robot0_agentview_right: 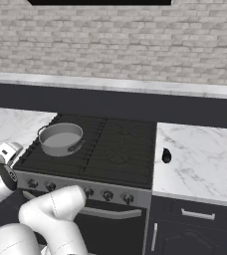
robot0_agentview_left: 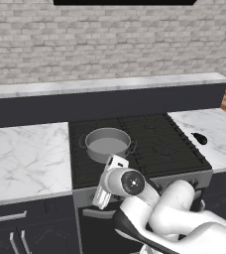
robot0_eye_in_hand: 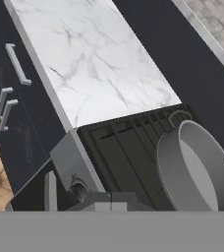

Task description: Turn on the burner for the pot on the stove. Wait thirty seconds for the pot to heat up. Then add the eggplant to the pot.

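Observation:
The grey pot [robot0_agentview_left: 107, 144] stands without a lid on the front left burner [robot0_agentview_left: 91, 164] of the black stove [robot0_agentview_left: 154, 144]. In the right base view the pot [robot0_agentview_right: 60, 138] sits left of the grates' middle. The small dark eggplant [robot0_agentview_left: 199, 138] lies on the marble counter right of the stove, also seen as the eggplant [robot0_agentview_right: 166, 156]. My gripper [robot0_agentview_left: 101, 201] hangs at the left end of the stove's grey front strip, fingers shut with nothing between them. In the hand view the gripper [robot0_eye_in_hand: 109, 202] is just right of the leftmost knob [robot0_eye_in_hand: 78, 189], with the pot [robot0_eye_in_hand: 197, 170] beyond it.
A row of round knobs [robot0_agentview_right: 108, 195] runs along the front strip above the oven door handle [robot0_agentview_right: 110, 213]. Marble counters [robot0_agentview_left: 26, 158] flank the stove, with drawer handles [robot0_eye_in_hand: 16, 64] below. A raised dark ledge [robot0_agentview_left: 110, 101] and brick wall stand behind.

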